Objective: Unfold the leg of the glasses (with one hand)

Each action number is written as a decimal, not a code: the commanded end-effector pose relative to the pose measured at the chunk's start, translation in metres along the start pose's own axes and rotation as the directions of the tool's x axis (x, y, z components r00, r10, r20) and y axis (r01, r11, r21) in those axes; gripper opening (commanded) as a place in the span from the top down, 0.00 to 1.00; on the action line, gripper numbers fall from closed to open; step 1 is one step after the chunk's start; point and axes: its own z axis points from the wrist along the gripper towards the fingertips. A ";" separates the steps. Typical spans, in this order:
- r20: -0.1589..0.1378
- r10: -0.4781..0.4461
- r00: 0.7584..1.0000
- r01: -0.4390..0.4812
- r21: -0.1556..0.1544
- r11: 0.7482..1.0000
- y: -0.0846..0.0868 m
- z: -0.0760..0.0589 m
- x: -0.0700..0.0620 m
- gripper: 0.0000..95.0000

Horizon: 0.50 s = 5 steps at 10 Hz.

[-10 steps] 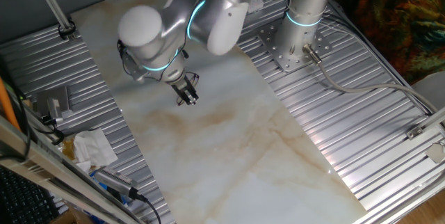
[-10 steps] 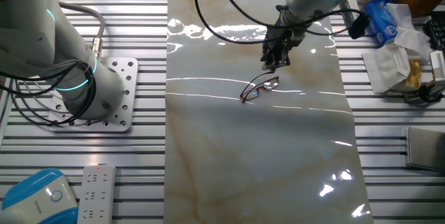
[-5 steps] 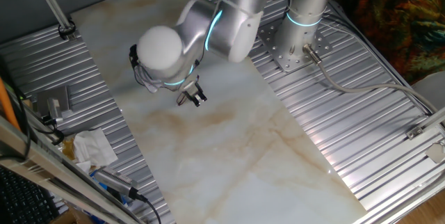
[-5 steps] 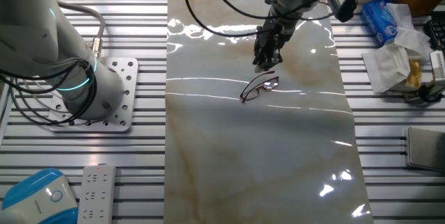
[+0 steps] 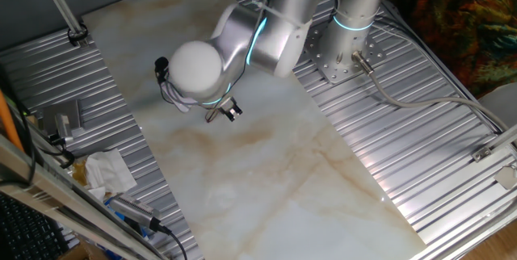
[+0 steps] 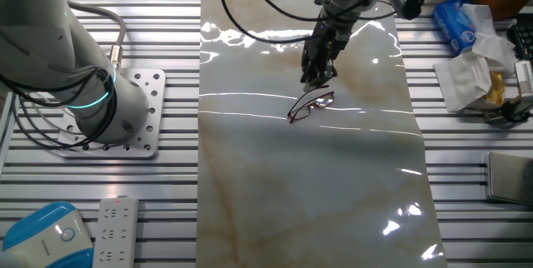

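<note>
In the other fixed view we see the glasses [image 6: 311, 105] lying on the pale marbled tabletop [image 6: 316, 185], a little above and right of the frame's centre. They are thin, dark reddish-brown wire spectacles, set on a diagonal that runs from lower left to upper right. We cannot make out from here whether their legs are folded in or swung out.

The gripper [image 6: 316, 75] hangs directly above the upper end of the glasses, pointing down from the silver arm that enters at the top of the frame. Its black tips sit just over the frame, very near it; we cannot tell whether they touch it. The fingers look close together, but they are slightly parted.

In the one fixed view the gripper [image 5: 227, 112] shows in the upper left-centre, tucked under the arm's large rounded wrist joint, which glows with a cyan ring. We find only part of the glasses in that view, just left of the gripper.

At the right edge of the other fixed view lies crumpled white paper [image 6: 471, 75], with a blue packet [image 6: 456, 23] above it. A white power strip [image 6: 115, 231] sits at lower left.
</note>
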 end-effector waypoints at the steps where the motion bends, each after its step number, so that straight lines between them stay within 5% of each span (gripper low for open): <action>1: 0.004 -0.011 1.000 0.011 -0.005 1.000 -0.008 0.004 0.003 0.80; 5: 0.010 -0.036 0.999 0.036 0.001 0.999 -0.017 0.012 0.005 0.80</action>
